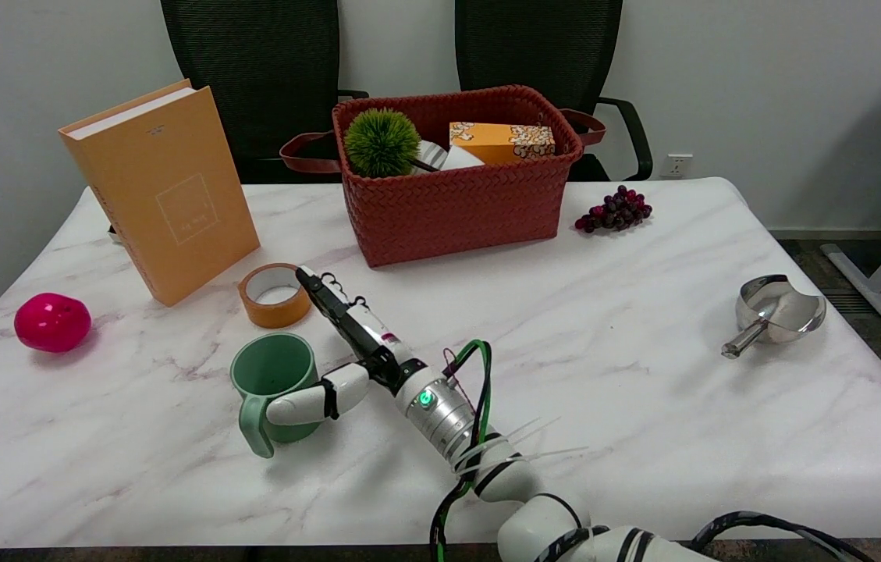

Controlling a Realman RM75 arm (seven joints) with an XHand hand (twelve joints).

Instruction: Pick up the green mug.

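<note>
The green mug (275,376) stands upright on the marble table (604,328), left of centre, with its handle pointing toward the near edge. My right hand (346,347) reaches in from the lower right and lies right beside the mug's right side. Its thumb stretches across the mug's near wall by the handle, apparently touching it. The other fingers (325,295) are straight and point away behind the mug, toward the tape roll. The hand is spread, not closed around the mug.
A roll of tan tape (275,294) lies just behind the mug. An orange book (163,191) stands at the back left, a pink ball (52,321) at the far left. A red woven basket (460,176) sits at the back centre, grapes (614,209) and a steel scoop (776,312) to the right.
</note>
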